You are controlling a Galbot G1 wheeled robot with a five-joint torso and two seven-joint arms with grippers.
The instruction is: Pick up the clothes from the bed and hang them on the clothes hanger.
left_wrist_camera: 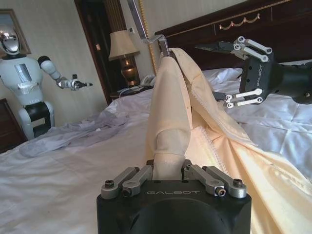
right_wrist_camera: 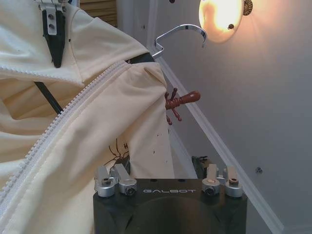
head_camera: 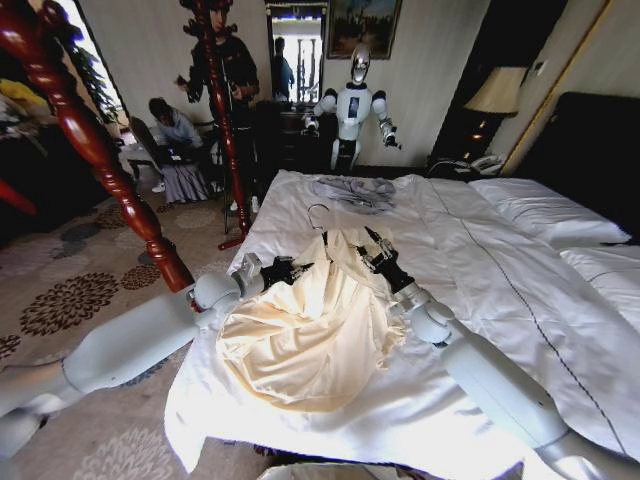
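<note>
Cream clothes [head_camera: 310, 330] hang draped over the black clothes hanger [right_wrist_camera: 141, 58] above the bed [head_camera: 480, 260], held up by the left hand. The left hand [left_wrist_camera: 168, 168] is pinched tight on a fold of the fabric; the right hand [left_wrist_camera: 243, 73], just beside the collar, stands spread wide, gripping nothing.

Patterned carpet [head_camera: 70, 300] covers the floor beside a reddish wooden coat stand [head_camera: 90, 150]. Pale walls carry a framed painting [head_camera: 362, 24]; a bedside lamp [head_camera: 497, 92] stands near the dark headboard [head_camera: 590, 150].
</note>
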